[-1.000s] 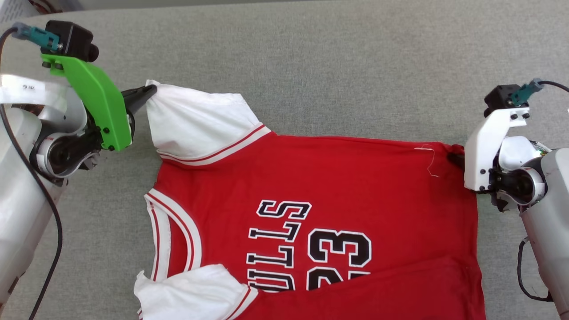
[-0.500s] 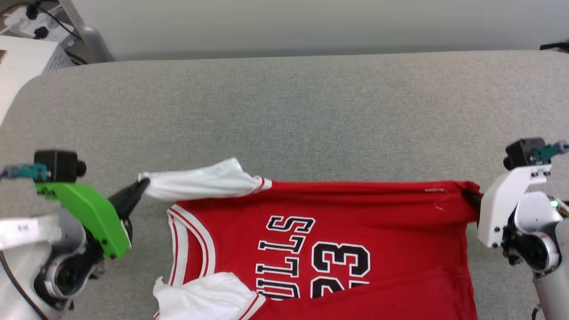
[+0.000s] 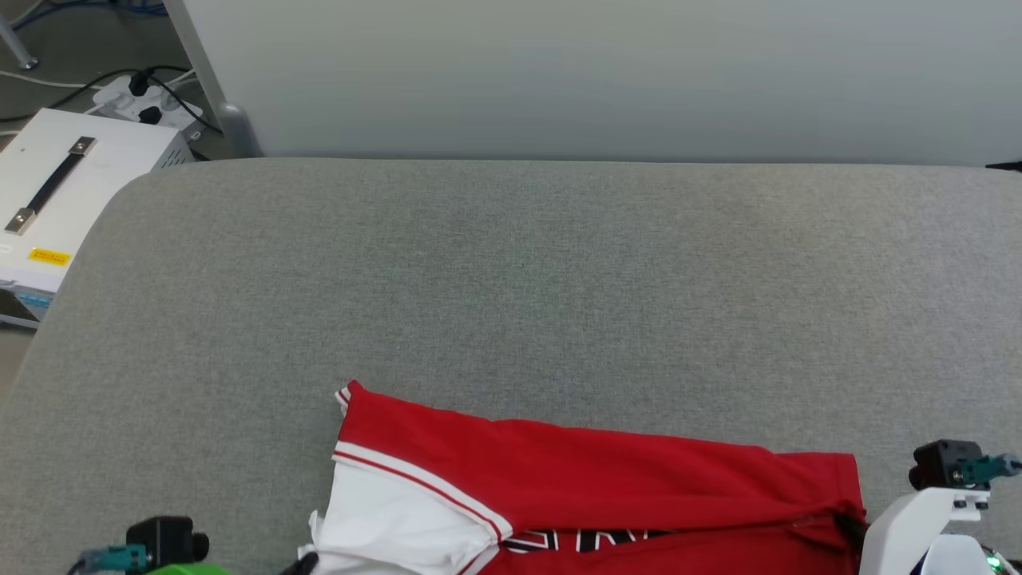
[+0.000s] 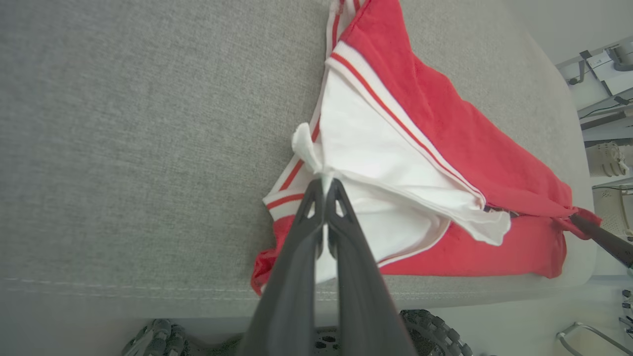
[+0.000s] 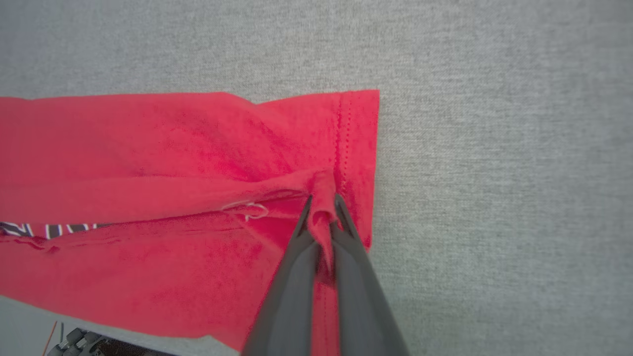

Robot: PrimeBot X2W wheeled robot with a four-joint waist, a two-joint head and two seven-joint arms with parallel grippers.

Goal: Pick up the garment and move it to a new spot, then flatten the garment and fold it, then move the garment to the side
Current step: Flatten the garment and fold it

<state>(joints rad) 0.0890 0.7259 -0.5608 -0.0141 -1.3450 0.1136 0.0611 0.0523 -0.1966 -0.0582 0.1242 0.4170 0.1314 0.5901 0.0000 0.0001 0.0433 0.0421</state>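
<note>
The garment (image 3: 599,479), a red jersey with white sleeves, lies folded lengthwise at the near edge of the grey padded table (image 3: 519,279). Only a sliver of its black lettering shows under the fold. My left gripper (image 4: 325,184) is shut on the bunched white sleeve (image 4: 376,148), just above the table's near edge. My right gripper (image 5: 321,202) is shut on a pinch of the red hem (image 5: 346,148) at the garment's other end. In the head view its white mount (image 3: 918,519) sits at the lower right beside the hem corner, and the left gripper's dark tip (image 3: 303,563) peeks in at the bottom.
A white box with a black handle (image 3: 56,200) stands off the table's left end, with a power strip (image 3: 148,100) and cables behind it. A pale wall panel (image 3: 599,80) runs along the far edge. My wheeled base (image 4: 425,331) shows under the near edge.
The head camera has tilted up. Both grippers have carried the far sleeve and hem corner toward me, folding the garment's far half over the lettering.
</note>
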